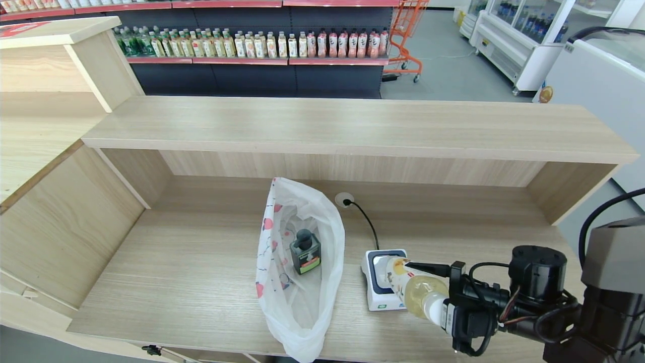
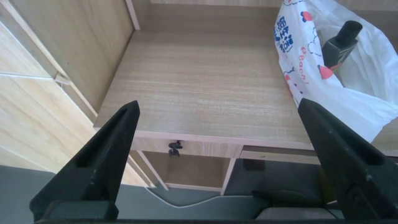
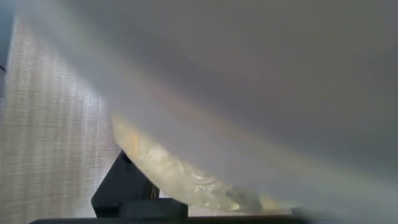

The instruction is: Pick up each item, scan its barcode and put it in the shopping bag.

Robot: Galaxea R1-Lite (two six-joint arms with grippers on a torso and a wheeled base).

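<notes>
Right pincer (image 1: 424, 286) is clamped on the bottle (image 1: 410, 285), right over the scanner (image 1: 379, 298) beneath it. Best bet is probably to roll the barcode face-down before heading to the shopping bag (image 1: 302, 307) at its left.

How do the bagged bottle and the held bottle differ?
The bagged bottle is dark green; the held bottle is pale yellow. The bagged bottle stands upright in the shopping bag; the held bottle lies sideways in the right end effector over the scanner. Both carry labels.
</notes>
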